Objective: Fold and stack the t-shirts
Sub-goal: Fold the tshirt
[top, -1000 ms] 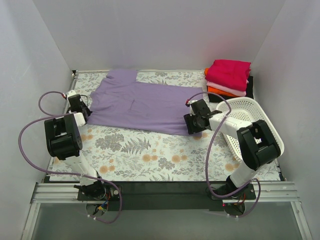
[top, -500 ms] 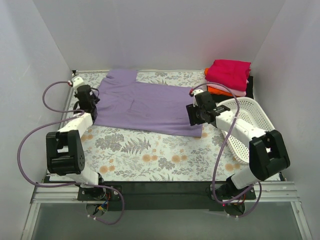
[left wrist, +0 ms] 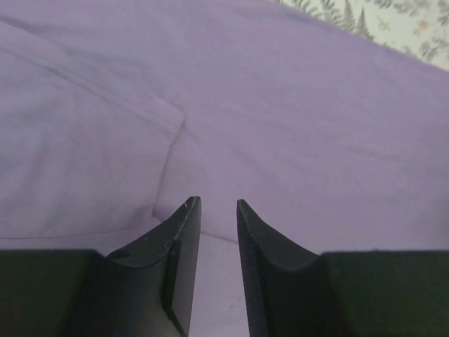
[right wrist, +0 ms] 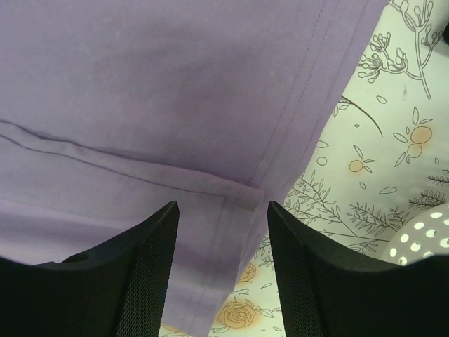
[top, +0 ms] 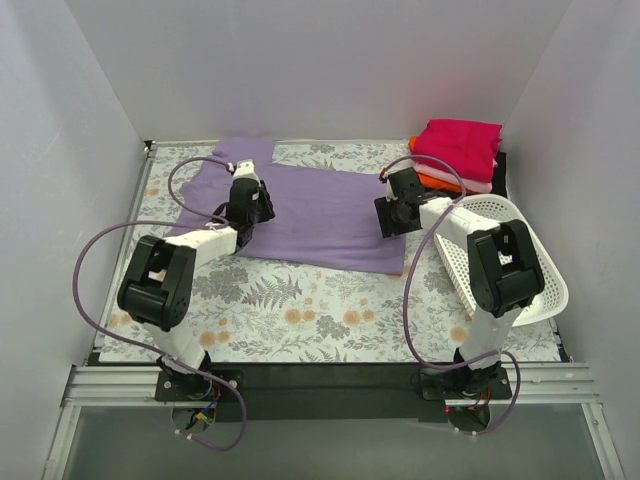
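A purple shirt (top: 310,215) lies spread flat on a flowered table (top: 300,310). Over its left half hovers the left claw (left wrist: 218,203), jaws slightly parted, holding nothing. Above its right hem the right claw (right wrist: 223,205) hangs half open, empty. Beyond its far right corner sits a stack of folded shirts (top: 458,152). Folding looks barely begun; next, each claw probably needs to pinch an edge.

Purple shirt (top: 320,215) reads as soft matt cloth, stitched hems showing (faint creases too). Right fingers (right wrist: 147,281) are black matt plastic, finely textured. Basket (top: 500,212) is smooth white plastic lattice. Table cover (top: 300,305) looks like matt floral-printed cloth.
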`<move>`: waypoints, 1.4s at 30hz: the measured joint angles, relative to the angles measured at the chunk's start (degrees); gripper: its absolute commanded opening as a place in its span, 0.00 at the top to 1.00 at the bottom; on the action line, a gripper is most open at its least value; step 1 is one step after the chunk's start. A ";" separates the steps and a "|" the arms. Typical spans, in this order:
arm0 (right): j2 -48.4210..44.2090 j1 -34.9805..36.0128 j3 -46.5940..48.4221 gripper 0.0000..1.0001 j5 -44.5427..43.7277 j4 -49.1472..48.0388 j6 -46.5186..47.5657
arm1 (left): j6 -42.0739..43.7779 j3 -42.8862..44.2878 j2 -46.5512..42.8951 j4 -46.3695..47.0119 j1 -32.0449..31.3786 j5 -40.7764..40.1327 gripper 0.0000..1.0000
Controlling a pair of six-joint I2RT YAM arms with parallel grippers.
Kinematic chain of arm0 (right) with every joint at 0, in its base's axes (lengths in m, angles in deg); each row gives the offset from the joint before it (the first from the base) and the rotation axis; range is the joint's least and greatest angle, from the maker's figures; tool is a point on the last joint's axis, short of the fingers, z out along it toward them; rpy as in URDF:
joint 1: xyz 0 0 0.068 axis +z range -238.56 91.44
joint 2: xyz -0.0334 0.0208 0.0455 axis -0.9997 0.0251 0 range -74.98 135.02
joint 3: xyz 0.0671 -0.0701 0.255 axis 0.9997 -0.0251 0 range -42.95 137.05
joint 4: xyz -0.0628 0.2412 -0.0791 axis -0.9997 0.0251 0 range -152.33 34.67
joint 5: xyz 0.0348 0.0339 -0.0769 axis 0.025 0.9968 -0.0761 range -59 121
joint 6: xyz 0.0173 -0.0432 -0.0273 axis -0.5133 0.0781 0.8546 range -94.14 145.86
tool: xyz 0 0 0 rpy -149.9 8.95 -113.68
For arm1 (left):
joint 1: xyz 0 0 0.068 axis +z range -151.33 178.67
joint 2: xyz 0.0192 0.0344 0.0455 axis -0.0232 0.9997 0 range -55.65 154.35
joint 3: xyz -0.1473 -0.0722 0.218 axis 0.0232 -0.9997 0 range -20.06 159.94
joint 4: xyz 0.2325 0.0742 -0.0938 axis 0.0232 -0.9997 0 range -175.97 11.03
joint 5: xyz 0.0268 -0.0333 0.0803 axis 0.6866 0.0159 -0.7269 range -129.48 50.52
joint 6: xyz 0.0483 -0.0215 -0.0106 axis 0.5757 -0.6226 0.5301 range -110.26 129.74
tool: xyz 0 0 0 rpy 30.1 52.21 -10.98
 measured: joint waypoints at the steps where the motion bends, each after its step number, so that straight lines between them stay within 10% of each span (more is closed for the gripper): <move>1: 0.39 -0.26 0.00 0.52 0.15 0.00 0.04 | -0.15 0.81 1.90 -0.09 -0.50 0.09 0.73; 42: 1.42 -2.67 -2.38 0.61 4.11 -1.95 0.46 | 12.76 17.62 22.84 1.75 -2.58 -14.25 0.71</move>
